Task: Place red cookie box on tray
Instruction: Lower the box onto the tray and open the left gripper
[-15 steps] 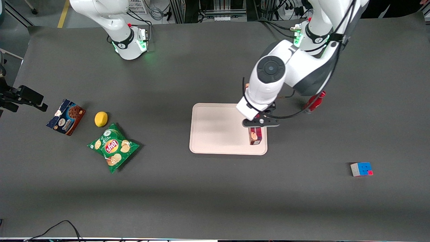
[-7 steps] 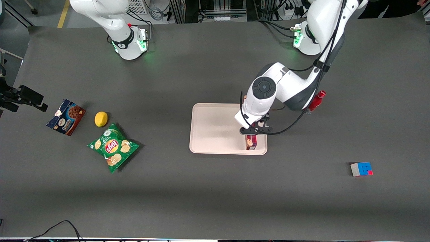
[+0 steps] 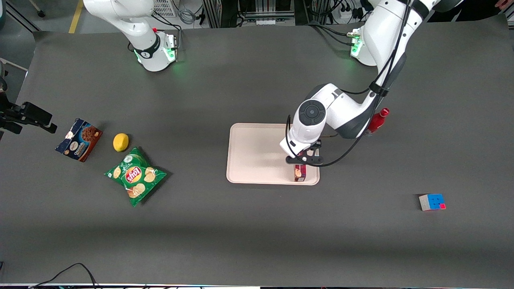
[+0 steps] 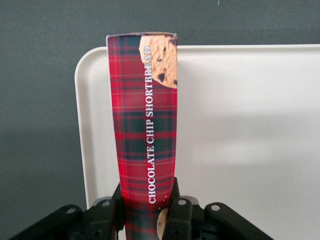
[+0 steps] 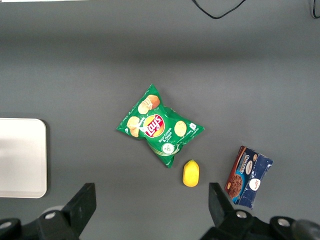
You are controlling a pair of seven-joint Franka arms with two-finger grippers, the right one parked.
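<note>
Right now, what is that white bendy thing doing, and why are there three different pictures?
That white thing is a robot arm. At its tip is a claw with two fingers, shut on a red cookie box. It holds the box over a tray, near the tray's edge. One picture looks down on the whole table. One comes from a camera on the working arm's wrist, so you see the box up close. The last comes from the resting arm's wrist. Also on the table: a chips bag, a lemon, a blue cookie box, a red bottle and a puzzle cube.
</note>
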